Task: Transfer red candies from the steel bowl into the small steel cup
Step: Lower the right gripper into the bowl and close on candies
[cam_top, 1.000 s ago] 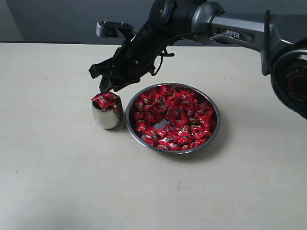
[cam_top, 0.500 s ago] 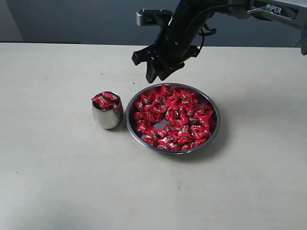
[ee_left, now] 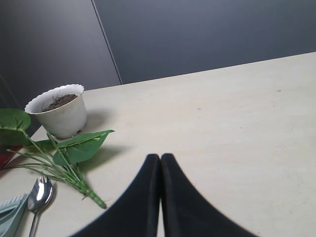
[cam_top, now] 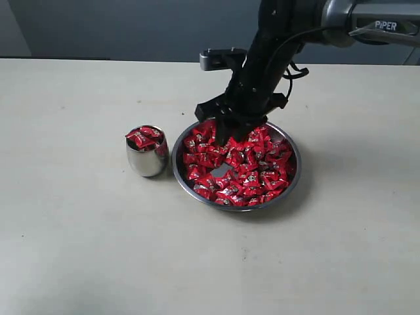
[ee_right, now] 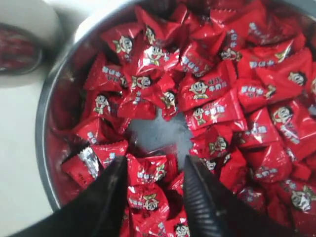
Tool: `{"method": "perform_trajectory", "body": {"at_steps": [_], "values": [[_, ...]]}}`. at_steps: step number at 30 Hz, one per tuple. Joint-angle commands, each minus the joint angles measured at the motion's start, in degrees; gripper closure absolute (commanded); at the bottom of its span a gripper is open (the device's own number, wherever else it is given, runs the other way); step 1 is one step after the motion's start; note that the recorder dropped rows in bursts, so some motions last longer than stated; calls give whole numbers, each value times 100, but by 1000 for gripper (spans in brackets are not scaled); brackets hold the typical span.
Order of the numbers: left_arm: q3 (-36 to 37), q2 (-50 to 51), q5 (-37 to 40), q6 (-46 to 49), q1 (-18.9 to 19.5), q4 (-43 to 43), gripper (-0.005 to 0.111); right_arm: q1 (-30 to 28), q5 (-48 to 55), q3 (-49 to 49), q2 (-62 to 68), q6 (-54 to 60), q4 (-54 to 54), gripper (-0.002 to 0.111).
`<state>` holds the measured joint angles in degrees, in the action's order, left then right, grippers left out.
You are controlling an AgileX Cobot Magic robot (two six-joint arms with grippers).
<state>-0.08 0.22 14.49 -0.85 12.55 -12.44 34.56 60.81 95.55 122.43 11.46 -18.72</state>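
Note:
The steel bowl [cam_top: 294,172] sits mid-table, heaped with red candies [cam_top: 256,174]. My right gripper [cam_top: 222,134] hangs low over the bowl's far left side, open, its fingers still above candies in the pile. In the right wrist view the open gripper [ee_right: 154,160] is above the red candies [ee_right: 148,170], with the bowl's rim [ee_right: 43,123] at the side. Left of the bowl stands the small steel cup [cam_top: 147,159], with red candies [cam_top: 144,136] piled to its top. My left gripper [ee_left: 160,157] is shut and empty, far from both vessels.
In the left wrist view a white plant pot [ee_left: 60,112] with soil, green leaves on a stem [ee_left: 74,148], a spoon [ee_left: 38,193] and a pale green object [ee_left: 11,215] lie on the table. A dark wall rises behind the table.
My right gripper moved from above the cup rightward, then came down toward the bowl's far left side. Cup and bowl have not moved.

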Motion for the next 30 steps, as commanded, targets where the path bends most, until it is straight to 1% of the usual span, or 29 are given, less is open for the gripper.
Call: {"method": "perform_trajectory", "body": {"at_steps": [1,8,14,30], "values": [[8,-22,-76,-21,-16,-25,106,41,-14,-231,-81,115,-107,71],[8,-22,-76,-21,-16,-25,106,212,-103,-466,-81,233,-95,71],[8,-22,-76,-21,-16,-25,106,224,-112,-560,-40,246,-123,71],[8,-22,-76,-21,-16,-25,106,224,-113,-560,581,246,-331,71]]}}
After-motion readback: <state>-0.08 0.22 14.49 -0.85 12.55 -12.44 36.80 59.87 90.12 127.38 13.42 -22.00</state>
